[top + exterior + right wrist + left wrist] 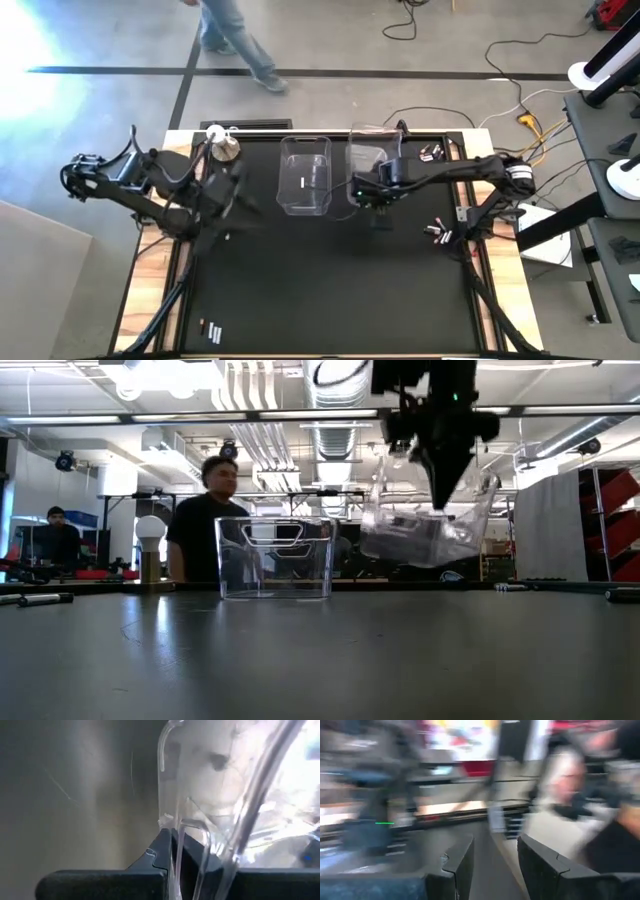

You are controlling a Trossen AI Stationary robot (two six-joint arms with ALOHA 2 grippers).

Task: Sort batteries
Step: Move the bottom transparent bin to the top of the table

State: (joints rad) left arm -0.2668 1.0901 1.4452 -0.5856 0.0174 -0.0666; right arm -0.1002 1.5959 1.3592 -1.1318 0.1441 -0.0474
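The right gripper (pixel 440 480) is clamped on the wall of a clear bin (pixel 425 530), holding it tilted off the table. The left gripper (pixel 492 865) sweeps in with fingers apart, empty. Sorting looks barely begun: batteries (pixel 437 233) lie scattered along the table's (pixel 330 290) edges, and the second bin (pixel 304 176) seems nearly empty.

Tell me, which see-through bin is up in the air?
The clear bin pinched by the right gripper hangs tilted above the table; the other bin sits flat.
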